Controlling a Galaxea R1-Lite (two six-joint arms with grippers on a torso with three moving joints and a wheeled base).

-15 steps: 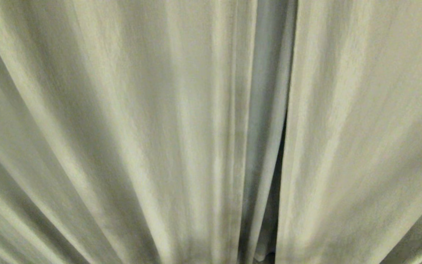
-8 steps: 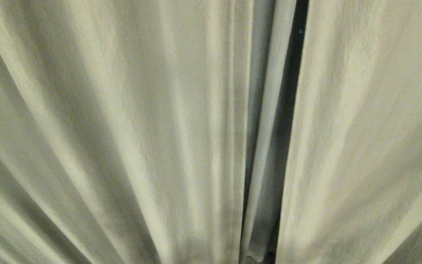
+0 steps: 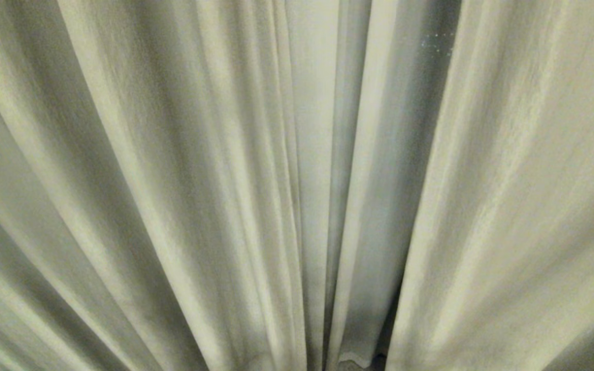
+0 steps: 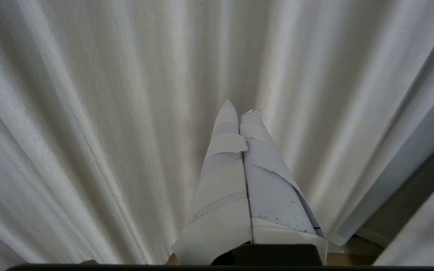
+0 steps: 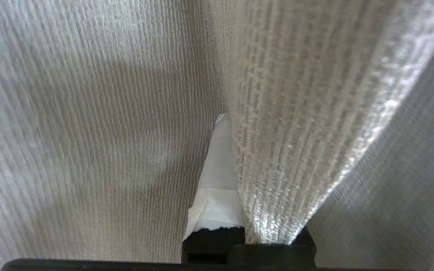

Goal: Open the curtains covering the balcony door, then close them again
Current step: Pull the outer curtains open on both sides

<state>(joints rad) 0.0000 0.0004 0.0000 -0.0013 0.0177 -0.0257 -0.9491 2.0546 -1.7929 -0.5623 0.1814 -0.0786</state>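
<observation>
The right gripper (image 5: 232, 124) has its jaws clamped on a fold of the curtains (image 3: 173, 180), so the arm can drag the panel; the left gripper (image 4: 239, 109), jaws together, merely faces pleats.

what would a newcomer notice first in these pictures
Cream pleated curtains fill the whole head view, with two panel edges standing apart just right of centre. In the right wrist view, the right gripper is shut on a fold of curtain that drapes over one finger. The left gripper, wrapped in white tape, is shut and empty, pointing at the fabric.
</observation>
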